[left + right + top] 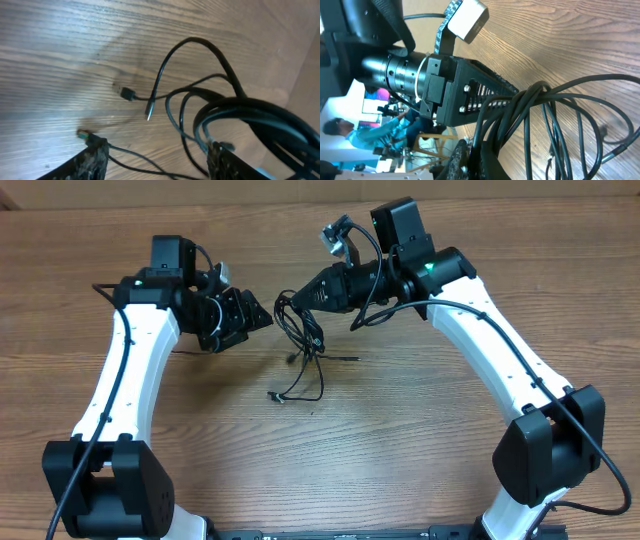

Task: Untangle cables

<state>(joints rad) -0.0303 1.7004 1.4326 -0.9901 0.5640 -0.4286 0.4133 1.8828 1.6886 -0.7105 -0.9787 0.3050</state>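
Overhead view: the left gripper (258,315) hovers at nine o'clock of the cables (303,340), jaws apart and empty. The right gripper (288,298) is clenched on their upper loops, and loose ends trail toward six o'clock on the table (400,430). The step looks like separating strands. Next, the left should pinch one single cord.
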